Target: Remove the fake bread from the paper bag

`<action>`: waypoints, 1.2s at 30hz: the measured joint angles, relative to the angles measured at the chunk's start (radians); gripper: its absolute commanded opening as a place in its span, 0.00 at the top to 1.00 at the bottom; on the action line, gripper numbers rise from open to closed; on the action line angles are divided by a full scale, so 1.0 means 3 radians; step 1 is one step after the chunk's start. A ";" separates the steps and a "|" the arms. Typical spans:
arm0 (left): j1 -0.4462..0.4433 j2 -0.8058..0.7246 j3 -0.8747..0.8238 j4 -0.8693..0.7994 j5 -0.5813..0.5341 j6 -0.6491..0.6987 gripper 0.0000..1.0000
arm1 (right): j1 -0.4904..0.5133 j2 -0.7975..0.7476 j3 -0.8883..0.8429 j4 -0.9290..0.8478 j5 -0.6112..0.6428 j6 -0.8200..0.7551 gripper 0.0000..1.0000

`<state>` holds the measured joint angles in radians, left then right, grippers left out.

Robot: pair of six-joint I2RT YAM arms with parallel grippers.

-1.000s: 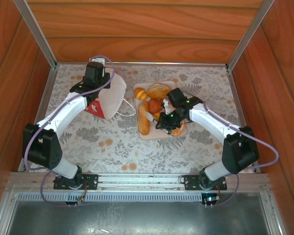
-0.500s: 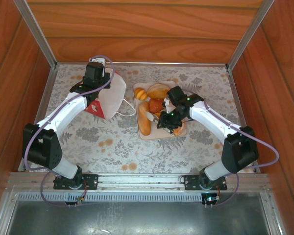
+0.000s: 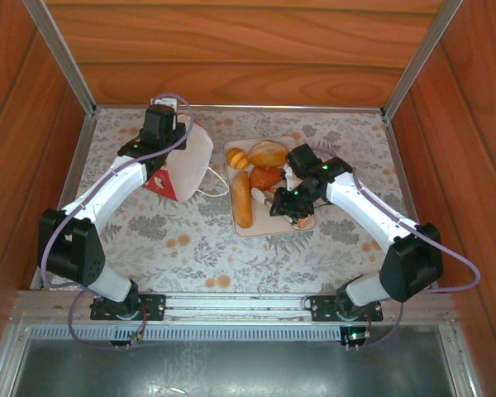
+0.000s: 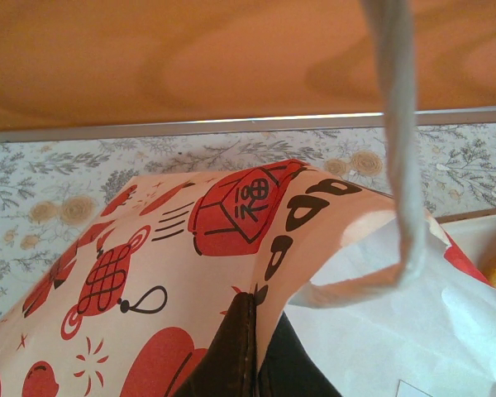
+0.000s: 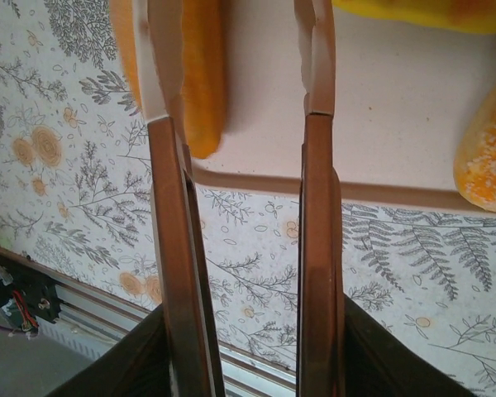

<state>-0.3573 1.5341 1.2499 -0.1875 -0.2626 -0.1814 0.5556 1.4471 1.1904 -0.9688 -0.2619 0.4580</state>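
Observation:
The paper bag [image 3: 188,159] leans tilted at the left, white part up and red part [image 3: 158,183] low. My left gripper [image 3: 167,132] is at its top, and in the left wrist view it [image 4: 256,331] is shut on the bag's printed edge [image 4: 190,240], the cord handle [image 4: 397,124] hanging in front. Several pieces of fake bread lie on the beige tray [image 3: 306,222]: a long loaf [image 3: 242,198], a round bun [image 3: 269,154], a small roll [image 3: 237,158]. My right gripper [image 3: 276,201] hovers open over the tray, its fingers [image 5: 318,66] empty, the loaf [image 5: 203,74] just left of them.
Wooden walls close in the flowered table on three sides, with metal posts at the back corners. The tray's front rim [image 5: 380,192] runs under my right fingers. More bread [image 5: 488,157] lies at the right of the tray. A metal rail [image 3: 231,302] edges the near side.
My right arm has drawn slightly to the right over the tray, uncovering more of the long loaf. The left arm and the bag have not moved.

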 measured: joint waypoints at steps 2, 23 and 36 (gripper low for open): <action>0.0000 0.0000 0.0000 0.0000 0.0001 0.0000 1.00 | 0.0000 -0.0009 0.0033 -0.0010 0.0001 0.0003 0.53; 0.0000 -0.0173 -0.0117 0.0001 0.0139 0.0220 1.00 | 0.0164 -0.0229 0.0660 -0.0173 0.0069 0.0169 0.55; 0.0000 -0.0440 -0.0374 0.0111 0.0322 0.0623 1.00 | 0.0931 0.0813 0.1652 0.0402 -0.0182 0.0463 0.57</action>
<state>-0.3573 1.4021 1.1378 -0.1543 -0.1661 0.0055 0.8349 1.6909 1.6859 -0.8482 -0.3164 0.5968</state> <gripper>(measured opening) 0.062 0.437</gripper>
